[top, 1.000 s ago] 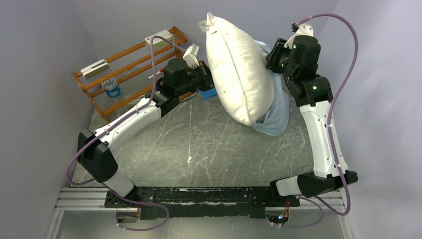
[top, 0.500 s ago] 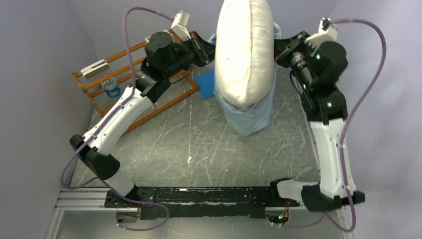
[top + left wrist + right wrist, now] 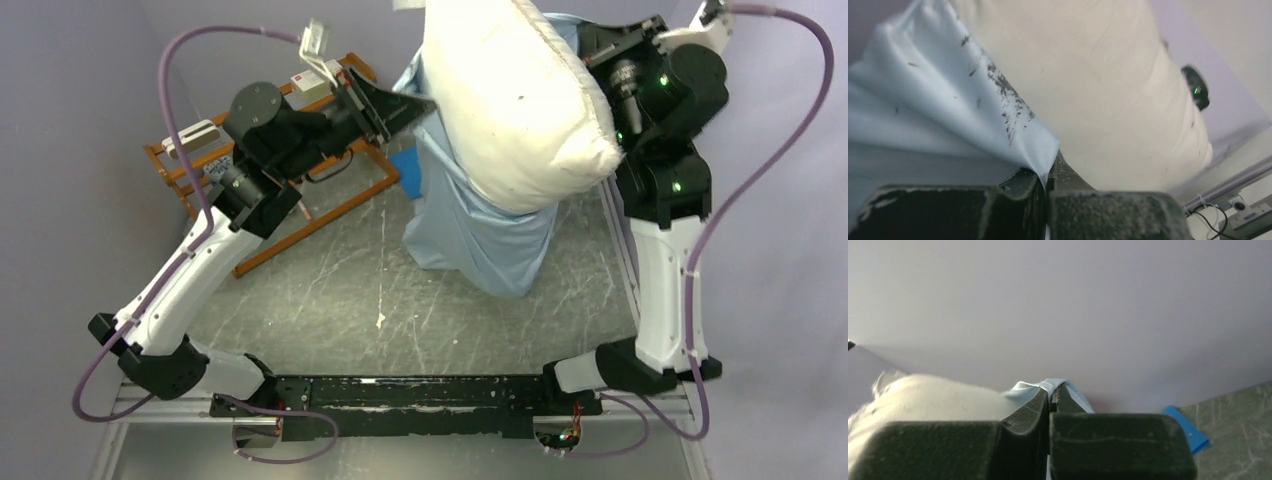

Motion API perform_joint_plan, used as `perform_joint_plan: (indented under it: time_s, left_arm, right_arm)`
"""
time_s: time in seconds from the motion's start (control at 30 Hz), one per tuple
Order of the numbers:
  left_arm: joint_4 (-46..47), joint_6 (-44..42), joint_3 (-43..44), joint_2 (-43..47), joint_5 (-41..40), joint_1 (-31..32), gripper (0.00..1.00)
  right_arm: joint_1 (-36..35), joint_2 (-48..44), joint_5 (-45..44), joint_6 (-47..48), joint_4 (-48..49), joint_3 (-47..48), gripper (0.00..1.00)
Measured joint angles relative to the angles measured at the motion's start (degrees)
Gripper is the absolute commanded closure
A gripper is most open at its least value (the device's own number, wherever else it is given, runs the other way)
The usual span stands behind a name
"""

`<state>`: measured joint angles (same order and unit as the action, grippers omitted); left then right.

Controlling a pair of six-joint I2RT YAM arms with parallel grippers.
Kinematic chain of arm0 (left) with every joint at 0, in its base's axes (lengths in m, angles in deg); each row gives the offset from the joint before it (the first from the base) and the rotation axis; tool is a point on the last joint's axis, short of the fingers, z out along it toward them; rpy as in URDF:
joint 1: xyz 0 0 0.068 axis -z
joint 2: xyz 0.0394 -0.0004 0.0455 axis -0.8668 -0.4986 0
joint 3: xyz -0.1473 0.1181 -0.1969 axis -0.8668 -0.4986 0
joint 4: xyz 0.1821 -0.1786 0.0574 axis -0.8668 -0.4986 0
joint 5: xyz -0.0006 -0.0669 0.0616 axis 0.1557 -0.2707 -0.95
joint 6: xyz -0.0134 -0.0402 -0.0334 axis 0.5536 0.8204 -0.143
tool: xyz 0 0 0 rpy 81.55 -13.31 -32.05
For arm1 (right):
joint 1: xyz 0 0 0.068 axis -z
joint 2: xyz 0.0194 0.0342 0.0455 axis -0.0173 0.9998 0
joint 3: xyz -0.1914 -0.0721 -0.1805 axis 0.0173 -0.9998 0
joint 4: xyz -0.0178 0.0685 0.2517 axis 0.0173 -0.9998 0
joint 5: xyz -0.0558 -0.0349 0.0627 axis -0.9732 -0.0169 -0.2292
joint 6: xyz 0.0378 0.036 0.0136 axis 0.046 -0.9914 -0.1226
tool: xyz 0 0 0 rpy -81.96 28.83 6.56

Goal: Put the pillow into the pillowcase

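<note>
The plump white pillow [image 3: 515, 95] is lifted high between both arms, its lower part inside the pale-blue pillowcase [image 3: 478, 235], which hangs down wrinkled toward the table. My left gripper [image 3: 420, 103] is shut on the pillowcase's left edge; the left wrist view shows the blue cloth [image 3: 948, 120] pinched at the gripper [image 3: 1048, 172], with the pillow [image 3: 1098, 90] right behind. At the upper right, my right gripper [image 3: 588, 45] is just right of the pillow. In the right wrist view, the right gripper [image 3: 1053, 390] is shut on a blue fold of the pillowcase [image 3: 1048, 385], the pillow [image 3: 923, 395] at its left.
A wooden rack [image 3: 290, 190] holding small items stands at the back left, under my left arm. A flat bright-blue sheet [image 3: 405, 170] lies on the table behind the pillowcase, also seen as a blue sheet [image 3: 1188, 432] in the right wrist view. Grey walls close in on both sides.
Both arms have risen, lifting the pillow and the pillowcase up and toward the camera. The pillowcase now hangs lower and covers more of the pillow. The right gripper has closed on the cloth.
</note>
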<state>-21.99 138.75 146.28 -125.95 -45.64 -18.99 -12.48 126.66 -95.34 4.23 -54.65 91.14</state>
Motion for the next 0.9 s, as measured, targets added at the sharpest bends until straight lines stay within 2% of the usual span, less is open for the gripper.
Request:
perform_joint_plan:
  time_s: [0.07,0.17,0.27,0.33,0.4,0.5,0.6,0.77,0.83,0.9]
  left_arm:
    - [-1.38,-0.83,6.34,-2.73,-0.59,-0.13,0.95]
    - [-2.89,-1.53,15.52,-7.45,-0.83,-0.2,0.95]
    - [-2.29,-1.18,16.74,-8.72,-0.55,-0.2,0.95]
    - [-0.66,-0.24,14.14,-8.11,-0.11,-0.2,0.95]
    - [1.66,1.09,9.73,-6.62,0.17,-0.26,0.95]
    - [4.42,3.39,2.89,-3.69,0.35,-0.57,0.95]
    - [6.88,6.03,-2.25,-0.74,1.84,-0.13,0.95]
    - [7.28,7.76,-4.87,0.76,2.51,0.68,0.95]
    - [4.17,5.97,-0.17,-1.53,1.64,0.44,0.95]
    - [-0.2,2.89,9.27,-5.99,-0.02,0.15,0.95]
  right_arm:
    - [0.02,-4.63,-0.07,-1.7,1.86,-5.57,1.0]
    - [0.04,-15.72,3.61,-7.15,9.2,-19.58,1.0]
    - [0.07,-23.69,9.49,-13.6,15.69,-29.59,1.0]
    - [0.07,-23.04,12.07,-15.63,16.46,-28.52,1.0]
    - [0.02,-18.64,12.31,-15.82,15.3,-23.08,1.0]
    - [0.0,-9.29,9.88,-15.13,12.61,-11.76,1.0]
    - [0.0,-3.56,5.99,-15.41,11.8,-6.8,1.0]
    - [-0.04,-5.14,3.04,-18.18,15.5,-11.06,1.0]
    - [0.0,-8.41,4.33,-20.28,18.18,-14.8,1.0]
    - [0.02,-13.4,7.54,-24.37,23.96,-22.38,1.0]
